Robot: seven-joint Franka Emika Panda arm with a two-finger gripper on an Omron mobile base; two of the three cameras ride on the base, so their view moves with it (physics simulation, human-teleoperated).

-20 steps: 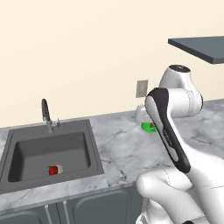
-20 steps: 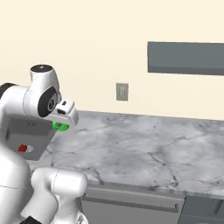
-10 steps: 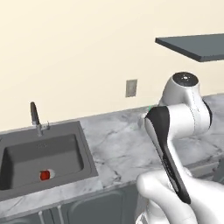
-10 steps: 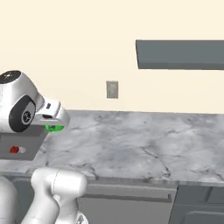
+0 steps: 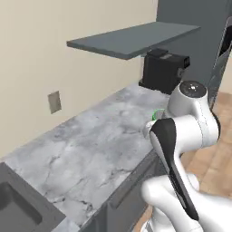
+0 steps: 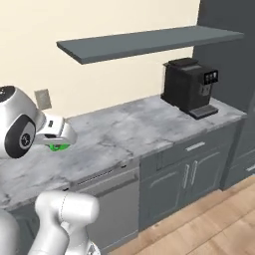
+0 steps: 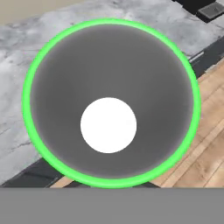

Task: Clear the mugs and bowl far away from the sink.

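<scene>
Gripper (image 6: 59, 142) clamped on the green bowl (image 7: 109, 103), held aloft over the marble counter's (image 5: 90, 149) front edge; coffee machine (image 6: 189, 87) at its far end.

The marble counter (image 6: 124, 129) lies bare and open from the wall outlet (image 6: 43, 98) on the left across to the black coffee machine (image 6: 190, 91), which blocks its far right end against the tall dark cabinet (image 6: 229, 55). A grey shelf (image 6: 149, 42) overhangs the counter along the wall, capping headroom above the rear strip and over the coffee machine; the front strip stays open from above. In the left base view, the sink (image 5: 13, 210) basin drops away at the near left end.
</scene>
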